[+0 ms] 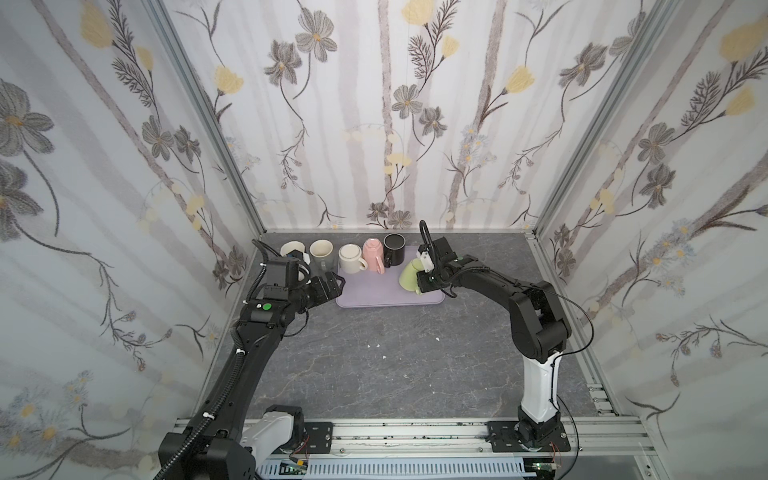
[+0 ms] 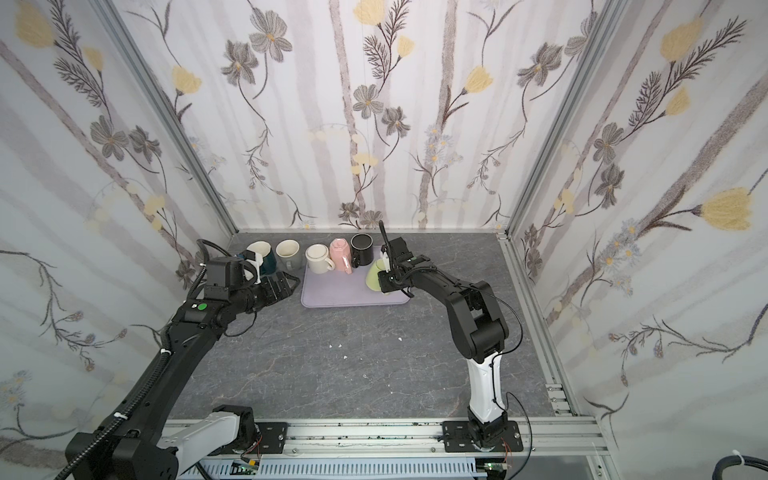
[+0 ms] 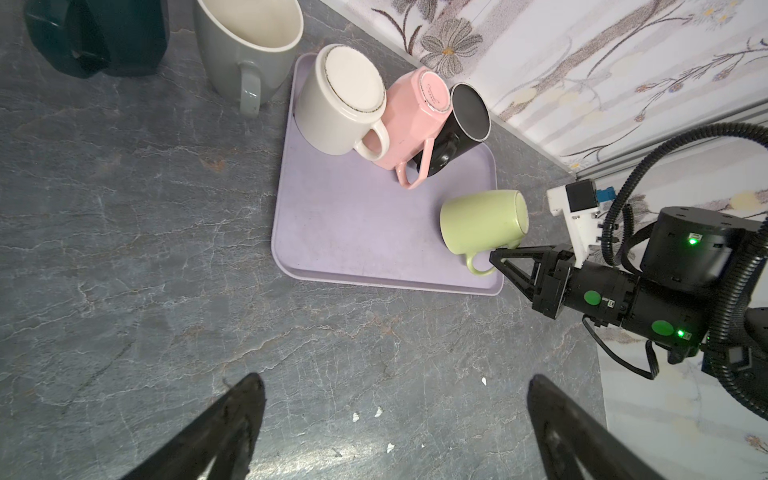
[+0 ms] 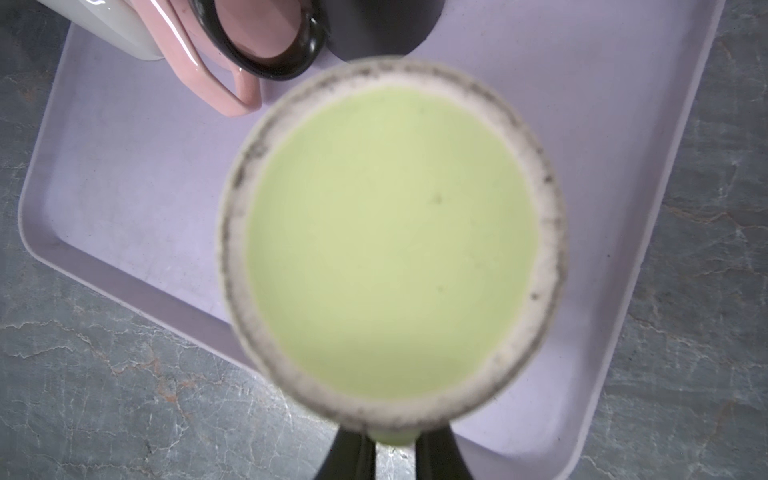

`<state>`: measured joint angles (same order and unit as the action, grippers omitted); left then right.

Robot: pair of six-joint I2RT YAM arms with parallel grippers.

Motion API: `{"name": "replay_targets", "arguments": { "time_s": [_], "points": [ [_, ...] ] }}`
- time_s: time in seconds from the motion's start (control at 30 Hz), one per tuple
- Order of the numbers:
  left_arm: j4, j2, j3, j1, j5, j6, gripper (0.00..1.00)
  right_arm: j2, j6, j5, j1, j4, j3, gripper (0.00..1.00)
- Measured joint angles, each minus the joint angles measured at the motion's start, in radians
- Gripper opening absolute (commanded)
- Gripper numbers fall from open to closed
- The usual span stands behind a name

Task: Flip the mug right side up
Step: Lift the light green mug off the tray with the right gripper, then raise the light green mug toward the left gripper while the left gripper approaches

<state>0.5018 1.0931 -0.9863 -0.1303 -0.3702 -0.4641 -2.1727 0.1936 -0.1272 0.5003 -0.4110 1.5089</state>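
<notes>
The right gripper (image 1: 419,286) is seen in both top views closed on the handle of the green mug (image 1: 409,275), which is held tilted over the right part of the lavender tray (image 1: 374,300). The left gripper (image 1: 337,281) is pictured just off the tray's left edge, spread wide and empty. Along the tray's far edge a cream mug (image 1: 351,258), a pink mug (image 1: 373,253) and a black mug (image 1: 394,249) are grouped. A grey mug (image 1: 321,251) and a dark teal mug (image 2: 266,262) are set on the table (image 1: 374,365) to the left.

In the left wrist view the green mug (image 3: 482,220) is shown on its side above the tray (image 3: 332,232), its handle pinched by the right gripper (image 3: 496,259), jaws drawn together. Whether the mug touches the tray cannot be told. The left gripper's fingers (image 3: 232,428) are framed far apart over bare table.

In the right wrist view the mug's scuffed base (image 4: 390,241) is turned to the camera, with the handle caught between the black fingers (image 4: 353,457).
</notes>
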Motion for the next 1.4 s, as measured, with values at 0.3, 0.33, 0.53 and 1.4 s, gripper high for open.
{"name": "replay_targets", "arguments": {
  "time_s": [0.3,0.33,0.53,1.4],
  "points": [
    [0.001,0.018,0.000,-0.006,0.003,0.007,1.00,0.045,0.035,-0.066,-0.014,0.062,-0.079,0.00],
    [0.001,0.019,0.000,-0.006,0.003,0.013,1.00,0.053,0.040,-0.077,-0.016,0.064,-0.089,0.00],
    [0.004,0.030,0.000,-0.006,0.005,0.016,1.00,0.089,0.060,-0.136,-0.020,0.103,-0.141,0.00],
    [-0.183,0.066,0.027,-0.263,0.127,-0.141,1.00,0.324,0.243,-0.422,-0.096,0.385,-0.376,0.00]
  ]
}}
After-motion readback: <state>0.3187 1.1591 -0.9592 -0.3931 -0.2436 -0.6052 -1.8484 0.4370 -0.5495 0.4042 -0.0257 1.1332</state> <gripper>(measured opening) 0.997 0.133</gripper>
